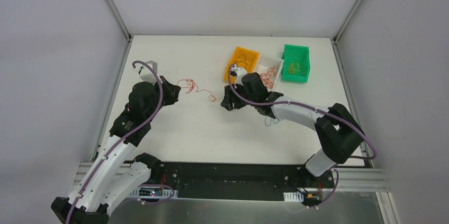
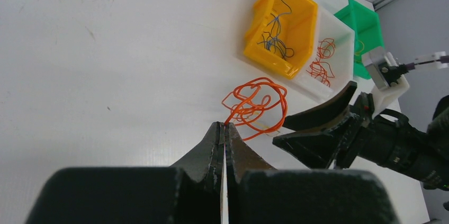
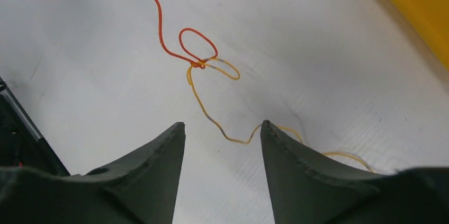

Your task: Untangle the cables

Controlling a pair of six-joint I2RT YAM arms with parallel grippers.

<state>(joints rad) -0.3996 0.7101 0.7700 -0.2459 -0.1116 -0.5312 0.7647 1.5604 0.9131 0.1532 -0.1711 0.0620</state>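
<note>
The left pincer (image 2: 224, 128) is clamped shut on the thin curly orange wire (image 2: 257, 102). The right pincer (image 3: 222, 126) is spread wide over a fine yellow wire (image 3: 212, 118) knotted to it. The strand runs left to right across the bare white bench (image 1: 212, 139), with an orange plastic bin (image 1: 246, 49) beyond.

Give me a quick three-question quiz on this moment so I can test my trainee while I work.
1. True or false: the right gripper is shut.
2. The orange bin holds cables of which colour? A dark, B yellow, C orange.
3. Fill in: the left gripper is shut on the ___ cable.

Key:
1. False. Its jaws stand apart.
2. A. It holds the dark cables.
3. Orange. The orange cable runs out from between the closed fingers.
</note>
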